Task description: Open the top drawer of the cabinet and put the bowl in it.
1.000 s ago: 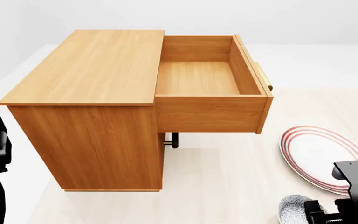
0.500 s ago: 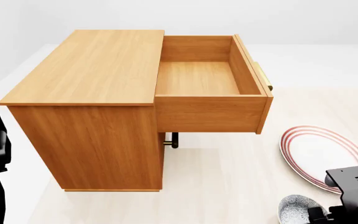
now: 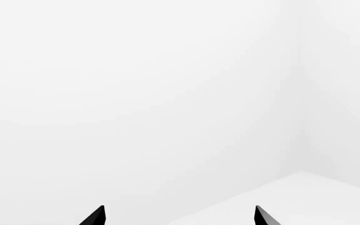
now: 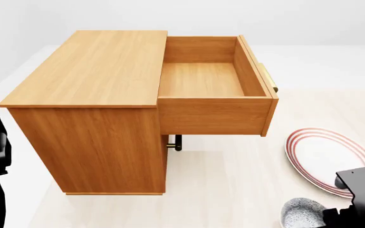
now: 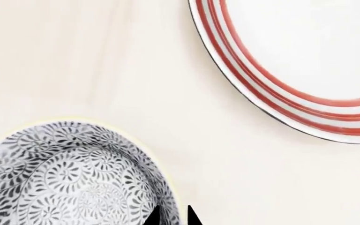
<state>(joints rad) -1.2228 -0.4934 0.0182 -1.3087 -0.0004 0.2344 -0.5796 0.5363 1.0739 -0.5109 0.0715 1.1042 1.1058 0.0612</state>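
The bowl (image 4: pixel 300 213) sits at five o'clock in the head view, cut by the frame edge, on the surface (image 4: pixel 233 180) near the red-ringed plate (image 4: pixel 325 159). The right gripper (image 5: pixel 170 216) shows only two close-set tips pinching the bowl's speckled rim; since a second ago the bowl shows more fully. The left gripper (image 3: pixel 178 215) is spread wide. The top drawer (image 4: pixel 208 80) of the cabinet (image 4: pixel 93 118) stands fully open.
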